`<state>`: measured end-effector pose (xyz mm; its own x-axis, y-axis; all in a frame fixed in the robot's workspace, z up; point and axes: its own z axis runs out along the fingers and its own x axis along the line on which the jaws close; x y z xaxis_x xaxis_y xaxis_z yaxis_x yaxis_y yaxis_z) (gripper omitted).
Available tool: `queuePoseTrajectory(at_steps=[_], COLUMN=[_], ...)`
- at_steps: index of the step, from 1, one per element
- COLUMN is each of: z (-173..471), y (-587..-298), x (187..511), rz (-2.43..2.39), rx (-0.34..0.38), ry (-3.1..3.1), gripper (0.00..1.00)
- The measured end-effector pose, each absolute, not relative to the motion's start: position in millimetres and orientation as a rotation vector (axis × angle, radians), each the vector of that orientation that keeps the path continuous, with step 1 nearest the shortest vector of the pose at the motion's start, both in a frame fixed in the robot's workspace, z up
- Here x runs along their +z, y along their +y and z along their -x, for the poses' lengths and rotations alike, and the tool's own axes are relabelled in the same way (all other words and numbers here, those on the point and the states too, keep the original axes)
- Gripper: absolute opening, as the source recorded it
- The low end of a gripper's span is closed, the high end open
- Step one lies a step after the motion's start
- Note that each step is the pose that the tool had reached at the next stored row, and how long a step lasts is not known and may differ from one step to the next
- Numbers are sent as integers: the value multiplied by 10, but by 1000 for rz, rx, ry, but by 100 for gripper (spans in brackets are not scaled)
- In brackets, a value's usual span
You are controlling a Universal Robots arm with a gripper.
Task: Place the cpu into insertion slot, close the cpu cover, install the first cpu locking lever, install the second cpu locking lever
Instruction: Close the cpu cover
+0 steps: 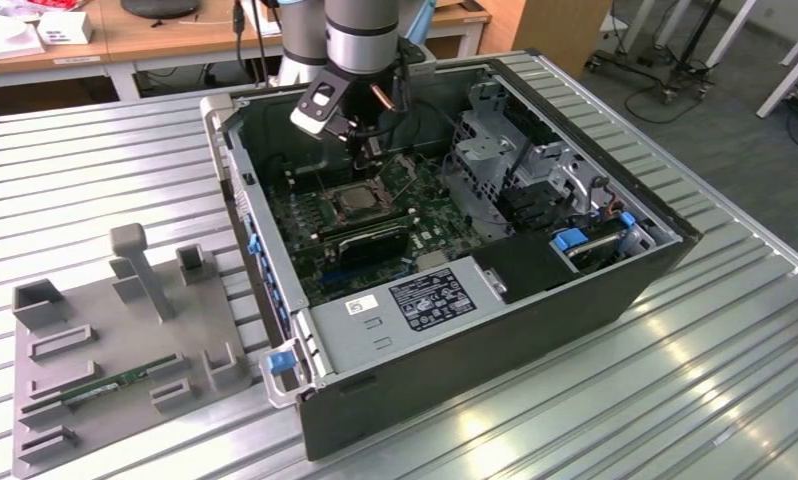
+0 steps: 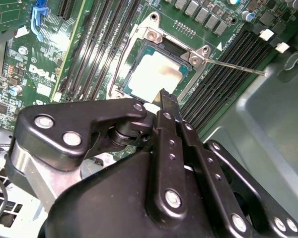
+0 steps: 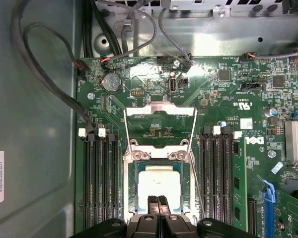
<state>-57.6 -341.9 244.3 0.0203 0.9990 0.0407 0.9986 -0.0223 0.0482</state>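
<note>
Ribbed metal desk (image 1: 92,180) beneath an open computer case (image 1: 506,360). Hand (image 3: 158,201) low inside, fingers pressed together, gripping nothing, tips just over the chip (image 3: 159,181) seated in its socket (image 3: 128,183); cover (image 3: 159,109) flipped open just beyond.

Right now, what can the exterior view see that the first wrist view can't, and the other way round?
Exterior view: the grey tray outside the computer case, with a green memory stick lying on it. First wrist view: a round coin battery past the open cpu cover. Both: the cpu sitting in the insertion slot.
</note>
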Motion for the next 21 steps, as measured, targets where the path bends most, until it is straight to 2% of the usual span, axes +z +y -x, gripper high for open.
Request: queuePoseTrajectory(at_steps=[21], z=[576], y=[-3419], x=[2523], rz=[-2240], rx=[99], ry=[2192], gripper=[11])
